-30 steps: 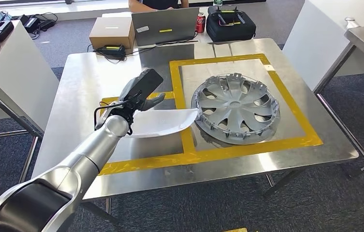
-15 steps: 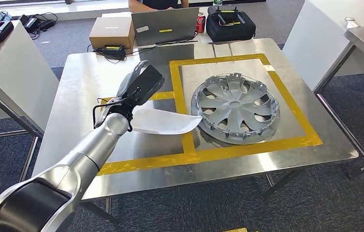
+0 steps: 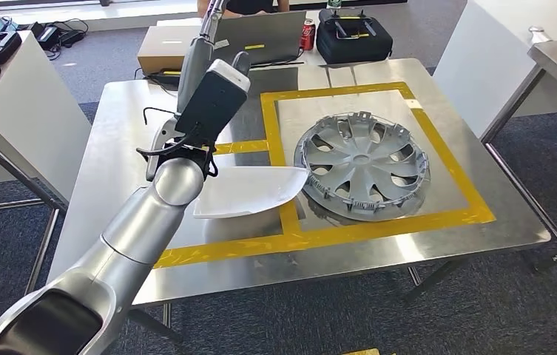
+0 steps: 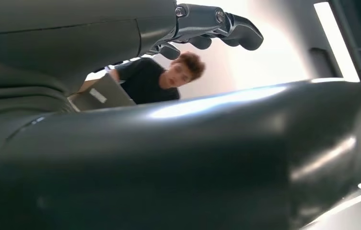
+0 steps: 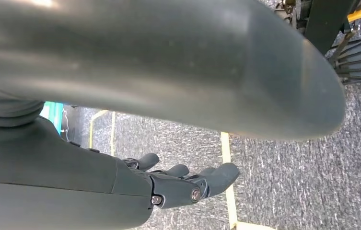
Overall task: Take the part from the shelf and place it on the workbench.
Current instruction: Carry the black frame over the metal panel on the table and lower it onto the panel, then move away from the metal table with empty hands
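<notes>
The white part [image 3: 249, 191] lies flat on the steel table [image 3: 134, 126], set down across the yellow tape line [image 3: 319, 237], its pointed end touching or just short of the rim of the silver wheel cover [image 3: 360, 164] inside the taped square. The robot's left hand [image 3: 212, 70] is raised well above the part and away from it, toward the far side of the table; its fingers [image 4: 226, 28] are lightly curled in the left wrist view with open air between them and nothing held. From the fingers, the part sits below and back toward the robot, near the wrist; the wheel cover lies off to the right of them. The right hand [image 5: 188, 184] hangs over grey carpet floor, its fingers loosely extended and holding nothing.

Judged from how things lie, the task looks all but done: the part rests on the table and is free of any grip. What seems left is for the left arm to draw clear. Whether the part is meant to lie within the smaller taped area or may straddle the line cannot be told here. Beyond the fingers, a person sits at a laptop [image 3: 260, 37] past the table's far edge.
</notes>
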{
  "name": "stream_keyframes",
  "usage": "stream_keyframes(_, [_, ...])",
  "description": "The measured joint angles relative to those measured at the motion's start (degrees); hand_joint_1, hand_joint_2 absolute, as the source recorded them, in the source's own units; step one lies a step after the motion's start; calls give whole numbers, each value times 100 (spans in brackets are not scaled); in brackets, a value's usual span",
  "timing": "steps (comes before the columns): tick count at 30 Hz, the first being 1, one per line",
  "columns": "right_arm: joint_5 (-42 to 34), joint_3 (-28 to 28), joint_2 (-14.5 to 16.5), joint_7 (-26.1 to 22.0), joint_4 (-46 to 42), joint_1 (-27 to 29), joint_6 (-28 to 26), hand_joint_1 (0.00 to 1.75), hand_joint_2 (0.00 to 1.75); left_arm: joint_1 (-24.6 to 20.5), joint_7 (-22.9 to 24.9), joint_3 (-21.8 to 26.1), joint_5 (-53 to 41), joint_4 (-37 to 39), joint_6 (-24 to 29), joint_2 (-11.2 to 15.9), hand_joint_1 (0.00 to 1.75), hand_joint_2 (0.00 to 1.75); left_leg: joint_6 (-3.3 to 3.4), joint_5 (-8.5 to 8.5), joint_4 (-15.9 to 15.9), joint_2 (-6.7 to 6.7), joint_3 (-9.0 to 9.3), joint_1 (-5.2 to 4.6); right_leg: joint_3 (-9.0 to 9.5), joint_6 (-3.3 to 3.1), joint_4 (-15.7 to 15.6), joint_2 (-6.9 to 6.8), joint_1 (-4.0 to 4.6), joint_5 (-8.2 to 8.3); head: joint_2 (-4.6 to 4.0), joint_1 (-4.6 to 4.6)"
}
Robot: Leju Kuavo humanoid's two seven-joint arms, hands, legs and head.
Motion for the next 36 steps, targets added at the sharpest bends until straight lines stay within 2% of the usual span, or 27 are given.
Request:
stream_keyframes(2, [1, -14, 12, 2, 0, 9, -2, 0, 0, 158, 22, -215, -84, -438, 45, 55, 0, 0, 47, 36, -24, 20, 9, 3, 1, 43, -12, 29, -9, 20, 0, 0])
stream_keyframes(4, [2, -28, 14, 5, -1, 14, -3, 0, 0, 243, 14, -378, -133, -729, 70, 94, 0, 0, 115, 114, -98, 80, 31, 33, -52, 70, 99, -79, 5, -78, 0, 12])
stream_keyframes(5, [4, -32, 13, 6, -2, 11, -1, 0, 0, 267, 4, -443, -152, -833, 71, 119, 0, 0, 143, 144, -135, 120, 35, 52, -141, 74, 299, -179, 14, -227, 0, 24])
stream_keyframes(7, [8, -34, 13, 3, -2, 3, 3, 0, 0, 325, -5, -553, -176, -990, 71, 187, 0, 0, 163, 168, -141, 205, 11, 55, -442, 91, 1013, -358, 13, -632, 0, 43])
stream_keyframes(8, [15, -34, 13, 0, -2, 4, 6, 0, 0, 358, 8, -594, -180, -1042, 72, 226, 0, 0, 156, 172, -131, 247, -10, 57, -578, 106, 1356, -390, 4, -768, 0, 45])
stream_keyframes(9, [28, -34, 11, -1, -3, 6, 7, 0, 0, 390, 31, -629, -182, -1085, 77, 264, 0, 0, 146, 177, -116, 284, -34, 62, -640, 121, 1551, -408, -8, -809, 0, 44])
stream_keyframes(10, [52, -34, 9, 1, -4, 9, 9, 0, 0, 415, 62, -656, -193, -1121, 93, 300, 0, 0, 130, 184, -97, 313, -62, 71, -593, 136, 1522, -420, -22, -743, 0, 44])
stream_keyframes(11, [91, -34, 4, 7, -5, 10, 14, 0, 0, 435, 100, -675, -215, -1162, 123, 338, 0, 0, 105, 189, -70, 334, -94, 87, -425, 152, 1261, -437, -39, -594, 0, 45])
stream_keyframes(13, [180, -33, 1, 16, -7, 6, 39, 0, 0, 468, 160, -691, -287, -1254, 197, 424, 0, 0, 27, 194, -3, 357, -164, 103, 14, 175, 534, -456, -60, -341, 0, 49])
stream_keyframes(14, [218, -32, 2, 11, -7, 5, 54, 0, 0, 490, 181, -697, -324, -1299, 231, 478, 0, 0, -20, 198, 25, 361, -187, 99, 140, 151, 313, -444, -58, -262, 0, 48])
stream_keyframes(15, [245, -31, 5, -2, -7, 2, 66, 0, 0, 515, 188, -705, -356, -1339, 257, 541, 0, 0, -65, 207, 45, 358, -206, 86, 184, 109, 219, -429, -50, -260, 0, 45])
stream_keyframes(18, [293, -24, 5, -36, -7, -6, 81, 0, 0, 584, 183, -734, -405, -1413, 304, 750, 0, 0, -190, 234, 64, 347, -242, 87, 108, -68, 212, -405, -40, -236, 0, 21])
stream_keyframes(19, [302, -22, 3, -40, -7, -7, 83, 0, 0, 600, 181, -744, -407, -1425, 307, 810, 0, 0, -223, 150, 133, 344, -278, 99, 72, -124, 209, -412, -40, -199, 0, 16])
stream_keyframes(20, [307, -21, 0, -43, -8, -6, 84, 0, 0, 614, 180, -755, -408, -1435, 308, 862, 0, 0, -247, -24, 309, 341, -355, 109, 30, -176, 201, -422, -39, -156, 0, 11])
stream_keyframes(21, [310, -20, -4, -45, -8, -6, 84, 0, 0, 625, 181, -765, -408, -1445, 309, 909, 0, 0, -264, -267, 597, 336, -464, 112, -22, -216, 198, -430, -31, -110, 0, 5])
stream_keyframes(23, [310, -19, -14, -46, -8, -5, 85, 0, 0, 656, 185, -784, -409, -1458, 309, 974, 0, 0, -277, -724, 1329, 331, -705, 111, -157, -255, 200, -434, -3, -11, 0, -8])
stream_keyframes(24, [310, -19, -16, -47, -8, -3, 85, 0, 0, 674, 186, -792, -410, -1460, 309, 995, 0, 0, -270, -812, 1579, 330, -743, 109, -228, -262, 202, -435, 13, 44, 0, -9])
stream_keyframes(25, [310, -19, -18, -47, -8, -2, 85, 0, 0, 690, 187, -801, -410, -1461, 309, 1012, 0, 0, -252, -779, 1641, 329, -687, 105, -301, -264, 203, -435, 29, 100, 0, -10])
stream_keyframes(26, [310, -19, -19, -49, -8, -2, 85, 0, 0, 700, 187, -810, -411, -1462, 309, 1026, 0, 0, -222, -658, 1498, 327, -524, 97, -369, -261, 204, -435, 43, 156, 0, -10])
stream_keyframes(27, [310, -18, -19, -54, -8, -2, 86, 0, 0, 702, 187, -820, -411, -1465, 309, 1034, 0, 0, -182, -510, 1175, 323, -267, 84, -426, -254, 205, -434, 54, 210, 0, -9])
stream_keyframes(29, [320, -13, -20, -76, -7, -3, 98, 0, 0, 704, 185, -840, -413, -1485, 330, 1048, 0, 0, -106, -419, 396, 313, 276, 40, -503, -214, 203, -431, 62, 314, 0, -6])
stream_keyframes(30, [325, -8, -22, -89, -7, -2, 104, 0, 0, 706, 182, -849, -416, -1496, 349, 1061, 0, 0, -83, -433, 137, 307, 431, 16, -513, -178, 197, -430, 59, 363, 0, -12])
stream_keyframes(31, [329, -3, -24, -99, -7, 0, 112, 0, 0, 712, 178, -856, -419, -1505, 367, 1074, 0, 0, -66, -459, 9, 303, 490, -11, -511, -137, 178, -432, 50, 414, 0, -19])
stream_keyframes(33, [318, 5, -29, -109, -7, 15, 125, 0, 0, 740, 169, -865, -433, -1511, 383, 1101, 0, 0, -9, -355, -44, 310, 442, -20, -501, -52, 121, -432, 35, 508, 0, -43])
stream_keyframes(34, [310, 8, -33, -114, -7, 24, 130, 0, 0, 763, 165, -870, -447, -1519, 382, 1107, 0, 0, 33, -279, -71, 320, 410, -11, -523, -20, 133, -432, 31, 457, 0, -42])
stream_keyframes(35, [301, 8, -37, -121, -7, 36, 136, 0, 0, 785, 163, -874, -464, -1529, 381, 1112, 0, 0, 73, -192, -104, 330, 361, 6, -572, 10, 233, -432, 32, 298, 0, -36])
stream_keyframes(36, [296, 8, -40, -132, -7, 46, 139, 0, 0, 807, 161, -877, -481, -1540, 378, 1115, 0, 0, 101, -102, -126, 339, 293, 20, -648, 33, 454, -435, 26, 33, 0, -26])
